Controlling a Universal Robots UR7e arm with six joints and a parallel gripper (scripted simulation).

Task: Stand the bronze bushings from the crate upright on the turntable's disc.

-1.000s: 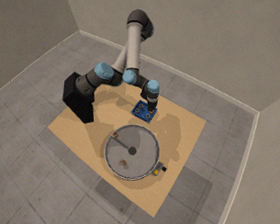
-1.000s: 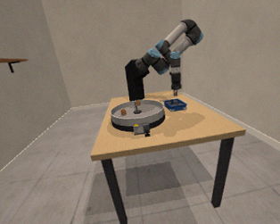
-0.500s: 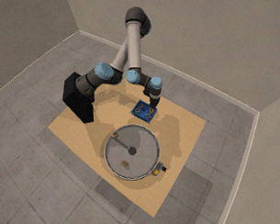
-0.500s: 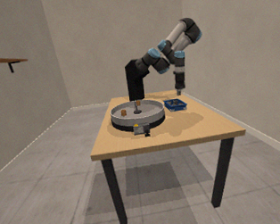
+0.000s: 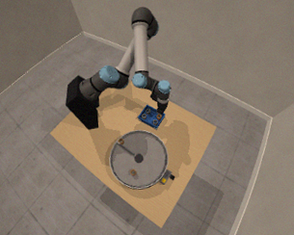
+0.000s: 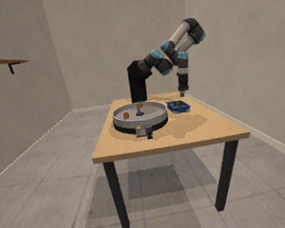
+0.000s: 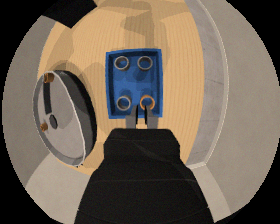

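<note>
The blue crate (image 5: 145,121) (image 6: 179,110) (image 7: 108,82) holds three grey steel bushings, one of them at the near left (image 7: 123,103), and one bronze bushing (image 7: 147,102) at the near right in the wrist view. My gripper (image 5: 160,112) (image 6: 182,95) (image 7: 141,111) is open by a narrow gap, empty, above the crate's near edge beside the bronze bushing. The turntable's disc (image 5: 150,147) (image 7: 62,132) bears two bronze bushings, both apparently upright: one (image 5: 133,172) (image 6: 126,115) (image 7: 44,127) out from the hub (image 5: 139,158) (image 7: 53,121), the other (image 5: 121,141) (image 6: 140,105) (image 7: 48,77) near the rim.
A raised rim (image 5: 168,164) (image 6: 145,122) surrounds the disc. A dark bar (image 5: 127,149) (image 7: 47,97) runs from the hub towards the rim-side bushing. A small grey box with a yellow part (image 5: 163,181) (image 6: 138,128) sits at the turntable's outer side. The wooden table (image 5: 187,128) (image 6: 216,127) carries everything.
</note>
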